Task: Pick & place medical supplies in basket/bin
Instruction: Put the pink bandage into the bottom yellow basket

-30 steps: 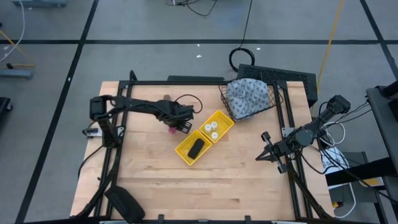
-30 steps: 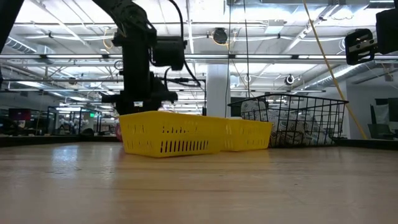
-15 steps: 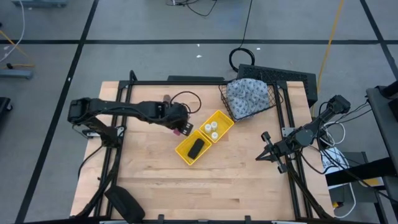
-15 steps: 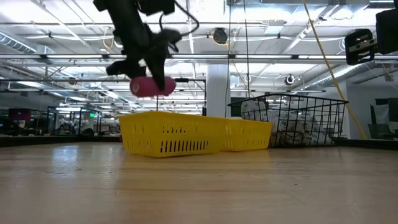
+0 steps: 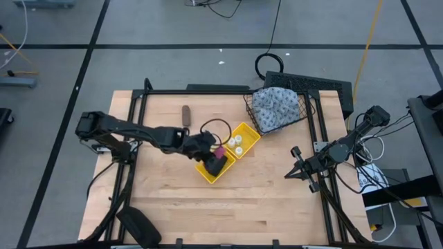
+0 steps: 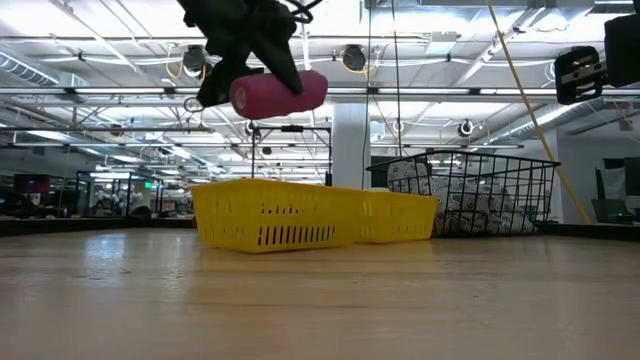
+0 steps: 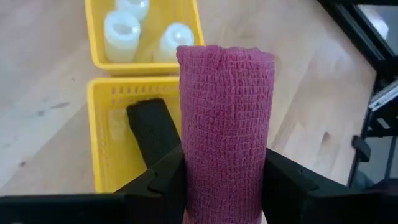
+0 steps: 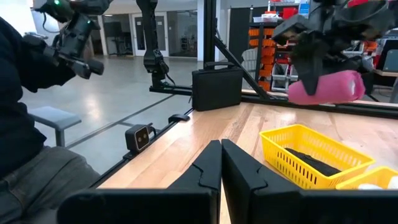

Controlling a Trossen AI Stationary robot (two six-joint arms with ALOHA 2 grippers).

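High view: left gripper (image 5: 214, 151) clamping pink roll (image 5: 219, 151) above yellow bin (image 5: 205, 171).

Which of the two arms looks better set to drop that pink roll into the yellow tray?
Left: the left gripper already grips the pink roll above the yellow bin. The right gripper sits shut and empty beside the table's right edge.

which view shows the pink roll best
The left wrist view: the pink roll fills it, clamped in the left gripper above the yellow bin. Low and right wrist views show it from the side; from above it is a speck.
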